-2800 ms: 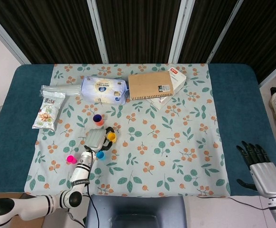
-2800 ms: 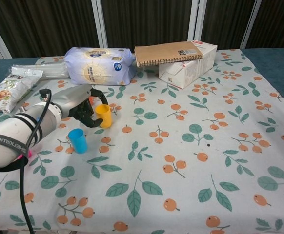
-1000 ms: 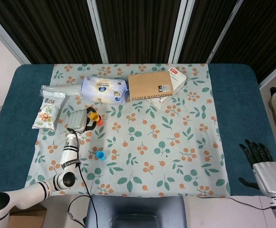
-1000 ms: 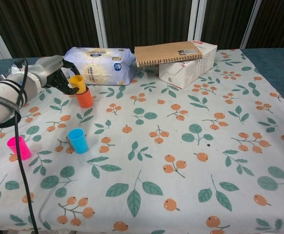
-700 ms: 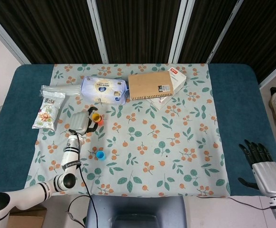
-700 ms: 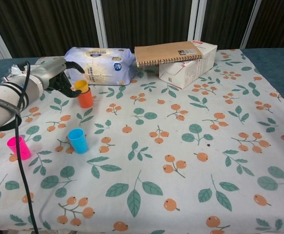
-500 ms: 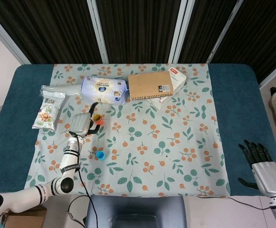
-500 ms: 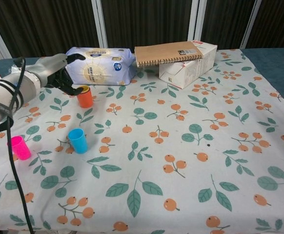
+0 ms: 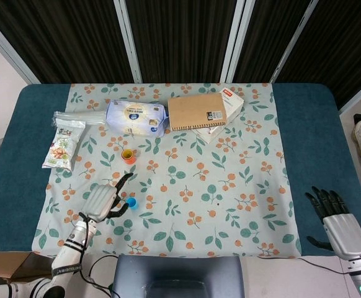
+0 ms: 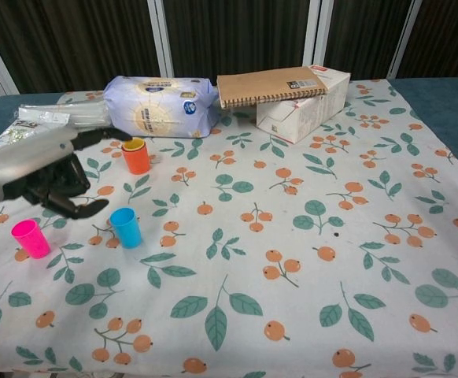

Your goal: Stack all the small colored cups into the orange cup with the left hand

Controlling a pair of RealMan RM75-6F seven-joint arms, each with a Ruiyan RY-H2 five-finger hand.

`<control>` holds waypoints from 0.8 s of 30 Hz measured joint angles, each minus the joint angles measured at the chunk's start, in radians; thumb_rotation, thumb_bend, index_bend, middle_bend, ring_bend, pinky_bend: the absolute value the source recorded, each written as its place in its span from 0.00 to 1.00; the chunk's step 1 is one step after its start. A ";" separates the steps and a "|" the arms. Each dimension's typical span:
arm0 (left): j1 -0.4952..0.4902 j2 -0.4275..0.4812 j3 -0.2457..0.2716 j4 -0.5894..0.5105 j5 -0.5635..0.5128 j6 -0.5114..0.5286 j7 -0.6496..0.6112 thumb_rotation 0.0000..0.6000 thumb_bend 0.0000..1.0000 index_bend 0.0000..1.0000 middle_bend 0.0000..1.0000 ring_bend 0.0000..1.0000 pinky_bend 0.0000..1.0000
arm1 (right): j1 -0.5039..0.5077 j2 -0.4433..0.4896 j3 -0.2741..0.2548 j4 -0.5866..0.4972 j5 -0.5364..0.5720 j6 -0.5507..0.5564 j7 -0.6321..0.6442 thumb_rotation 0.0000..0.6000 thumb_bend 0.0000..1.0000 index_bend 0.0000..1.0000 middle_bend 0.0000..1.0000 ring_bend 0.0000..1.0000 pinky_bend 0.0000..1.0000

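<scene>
head view / left hand (image 9: pixel 100 202): raised above the cloth, fingers spread, holding nothing, just left of the blue cup.
head view / blue cup (image 9: pixel 131 202): upright, apart from the fingers, near the front edge of the floral tablecloth (image 9: pixel 230 198).
head view / orange cup (image 9: pixel 128 156): upright in front of the tissue pack (image 9: pixel 136 118), yellow cup nested in it, only the rim shows.
head view / pink cup: hidden by the left hand, can't locate here.
head view / right hand (image 9: pixel 330 218): off the cloth on the blue edge, fingers apart, empty.
chest view / left hand (image 10: pixel 52 181): fingers apart, nothing in them, between pink cup (image 10: pixel 30 239) and blue cup (image 10: pixel 125 227), touching neither.
chest view / orange cup (image 10: pixel 136 157): yellow cup (image 10: pixel 133 145) seated inside; two cups left to stack.
handling (judgement): small thin plastic cups, likely very light, stiff, smooth and tippy; a nudge could knock one over.
grip (judgement): pinch across the upper wall near the rim, thumb opposite a finger, mouth kept up so it drops into the stack.
</scene>
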 measured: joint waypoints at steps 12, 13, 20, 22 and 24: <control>0.019 -0.135 0.023 0.135 0.006 -0.015 0.028 1.00 0.36 0.25 1.00 1.00 1.00 | -0.001 0.005 -0.003 0.002 -0.004 0.003 0.009 1.00 0.21 0.00 0.00 0.00 0.00; 0.019 -0.141 0.021 0.144 0.004 -0.019 0.028 1.00 0.36 0.26 1.00 1.00 1.00 | -0.001 0.005 -0.003 0.002 -0.004 0.003 0.009 1.00 0.21 0.00 0.00 0.00 0.00; 0.017 -0.172 -0.004 0.212 -0.012 -0.036 0.022 1.00 0.36 0.32 1.00 1.00 1.00 | 0.000 0.005 -0.004 0.002 -0.003 0.000 0.007 1.00 0.21 0.00 0.00 0.00 0.00; 0.017 -0.176 -0.010 0.224 -0.014 -0.040 0.018 1.00 0.36 0.33 1.00 1.00 1.00 | 0.000 0.005 -0.003 0.001 -0.003 0.002 0.007 1.00 0.21 0.00 0.00 0.00 0.00; 0.018 -0.178 -0.012 0.227 -0.011 -0.043 0.013 1.00 0.36 0.34 1.00 1.00 1.00 | -0.001 0.004 -0.003 0.001 -0.002 0.003 0.005 1.00 0.21 0.00 0.00 0.00 0.00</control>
